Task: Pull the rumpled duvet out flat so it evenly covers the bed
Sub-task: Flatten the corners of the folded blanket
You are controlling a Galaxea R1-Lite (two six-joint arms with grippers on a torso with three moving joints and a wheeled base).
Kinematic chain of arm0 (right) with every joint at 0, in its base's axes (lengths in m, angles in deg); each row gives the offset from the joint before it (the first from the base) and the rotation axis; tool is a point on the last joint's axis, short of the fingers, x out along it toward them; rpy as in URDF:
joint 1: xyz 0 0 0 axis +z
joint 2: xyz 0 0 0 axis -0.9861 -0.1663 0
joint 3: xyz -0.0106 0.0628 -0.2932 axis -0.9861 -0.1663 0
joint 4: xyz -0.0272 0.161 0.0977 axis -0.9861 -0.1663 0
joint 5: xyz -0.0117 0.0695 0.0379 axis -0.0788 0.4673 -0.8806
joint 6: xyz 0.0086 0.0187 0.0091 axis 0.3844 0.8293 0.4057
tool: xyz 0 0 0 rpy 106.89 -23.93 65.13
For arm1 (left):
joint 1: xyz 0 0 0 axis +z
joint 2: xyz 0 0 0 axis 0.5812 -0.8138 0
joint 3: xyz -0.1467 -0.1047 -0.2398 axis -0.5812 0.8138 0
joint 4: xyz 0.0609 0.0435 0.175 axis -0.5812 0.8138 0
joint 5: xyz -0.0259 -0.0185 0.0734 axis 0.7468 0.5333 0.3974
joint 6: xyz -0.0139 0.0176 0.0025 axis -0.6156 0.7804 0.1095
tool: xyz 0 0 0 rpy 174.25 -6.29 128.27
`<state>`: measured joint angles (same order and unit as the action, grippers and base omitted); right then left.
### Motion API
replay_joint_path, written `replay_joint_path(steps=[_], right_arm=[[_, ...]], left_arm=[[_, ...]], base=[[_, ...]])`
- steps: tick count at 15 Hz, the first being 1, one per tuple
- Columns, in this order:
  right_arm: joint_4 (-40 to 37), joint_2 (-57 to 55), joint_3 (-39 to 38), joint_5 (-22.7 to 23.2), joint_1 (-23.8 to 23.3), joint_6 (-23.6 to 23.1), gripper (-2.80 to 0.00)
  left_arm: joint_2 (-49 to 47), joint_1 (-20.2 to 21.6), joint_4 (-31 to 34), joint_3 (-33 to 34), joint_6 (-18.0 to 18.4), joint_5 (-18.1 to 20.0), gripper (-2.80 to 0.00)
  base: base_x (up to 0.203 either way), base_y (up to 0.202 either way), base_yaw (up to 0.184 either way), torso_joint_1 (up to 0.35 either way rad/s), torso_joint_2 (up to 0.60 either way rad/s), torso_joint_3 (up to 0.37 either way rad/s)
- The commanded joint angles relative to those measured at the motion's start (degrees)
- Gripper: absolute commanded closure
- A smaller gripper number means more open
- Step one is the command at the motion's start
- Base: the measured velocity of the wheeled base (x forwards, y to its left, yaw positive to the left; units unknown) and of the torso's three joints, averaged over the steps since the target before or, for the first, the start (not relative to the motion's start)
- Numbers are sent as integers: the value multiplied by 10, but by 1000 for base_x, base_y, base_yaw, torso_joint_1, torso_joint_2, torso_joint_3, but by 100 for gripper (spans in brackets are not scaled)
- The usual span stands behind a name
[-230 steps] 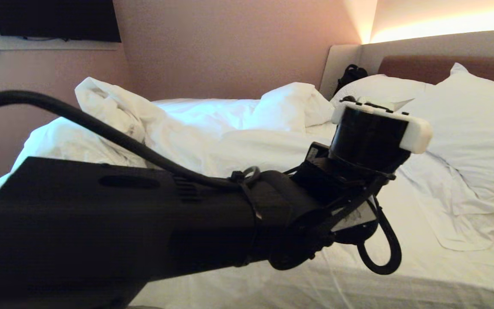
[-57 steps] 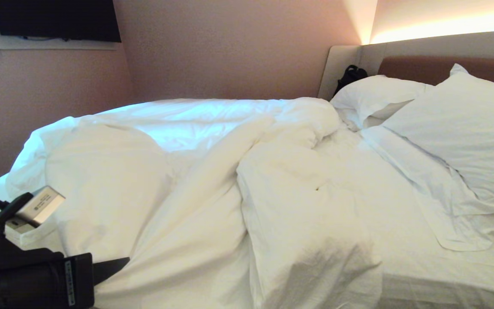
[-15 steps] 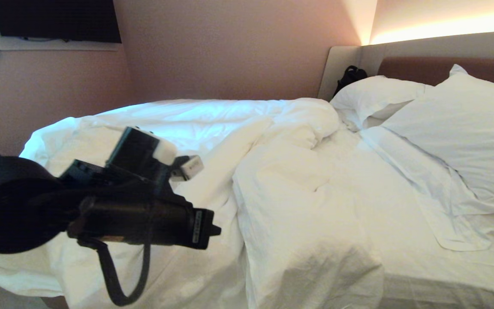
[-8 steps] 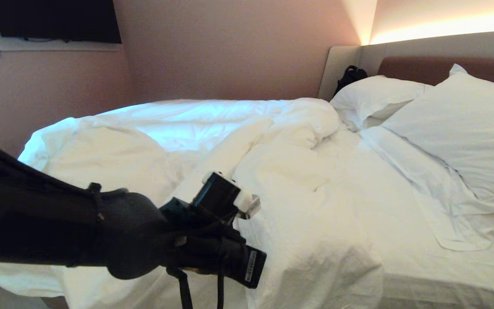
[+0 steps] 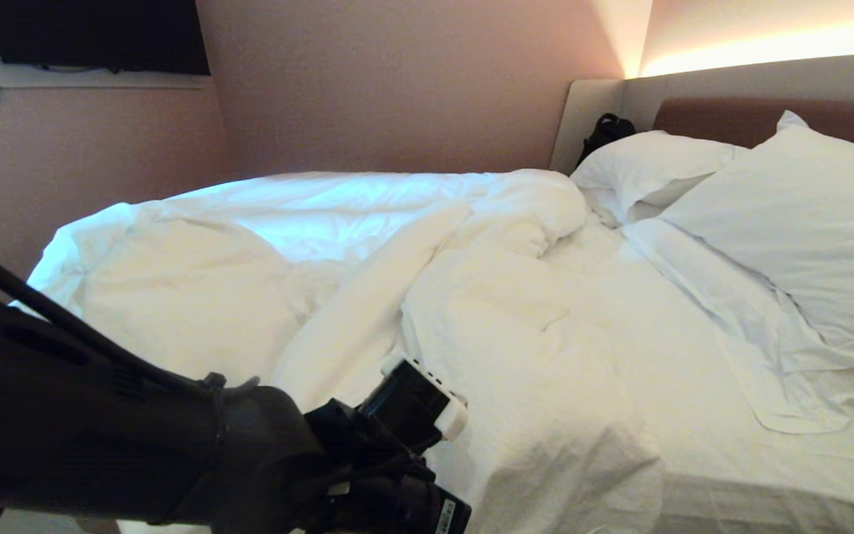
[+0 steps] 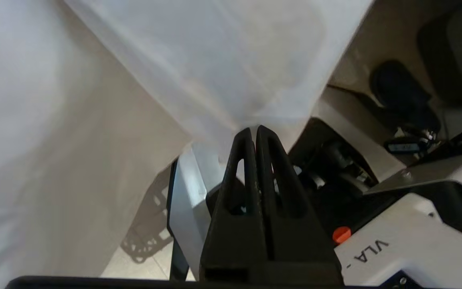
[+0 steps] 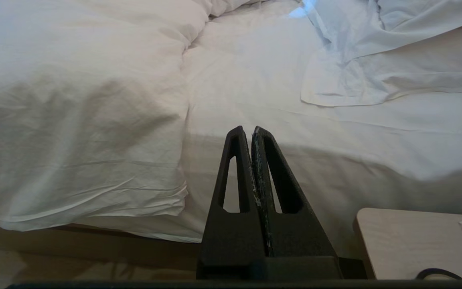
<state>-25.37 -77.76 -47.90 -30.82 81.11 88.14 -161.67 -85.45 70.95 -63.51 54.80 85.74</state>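
Head view: a wide bed (image 5: 731, 460) fills the room, its brown padded headboard (image 5: 723, 115) at the far right under a strip of warm light. The white duvet (image 5: 368, 252) lies bunched and rumpled over the left and middle of the mattress, with a thick fold running down toward the near edge. The right part of the mattress shows only the thin sheet (image 5: 701, 393). Two plump pillows (image 5: 805, 222) lean near the headboard. A dark screen (image 5: 93, 33) hangs on the pink wall at upper left. The robot's black left arm (image 5: 138, 437) crosses the lower left corner, reaching toward the near edge of the duvet; its fingers are out of sight here.

Left wrist view: the left gripper (image 6: 255, 130) is clenched, its two black fingers pressed together. Their tips sit right at a hanging corner of the duvet (image 6: 223, 60); it looks pinched, though the blur makes that hard to confirm. Parts of the robot's white and black body (image 6: 395, 249) show beside it.

Right wrist view: the right gripper (image 7: 252, 130) is closed tight on nothing and hangs near the bed's side. Ahead lies the bare sheet, with the duvet (image 7: 74, 100) to the left, draped over the mattress edge. A pale wooden surface (image 7: 407, 241) is close by.
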Motion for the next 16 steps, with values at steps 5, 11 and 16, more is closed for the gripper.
replay_joint_path(steps=[5,11,16], right_arm=[[0,0,-1,0,0,0,0],[0,0,0,0,0,0,0],[0,0,0,0,0,0,0]], left_arm=[[25,-8,-4,54,-3,-18,0],[-30,-8,-112,75,1,-63,0],[-23,-13,-162,82,-12,-67,-280]], base=[[0,0,0,0,0,0],[0,0,0,0,0,0],[0,0,0,0,0,0]])
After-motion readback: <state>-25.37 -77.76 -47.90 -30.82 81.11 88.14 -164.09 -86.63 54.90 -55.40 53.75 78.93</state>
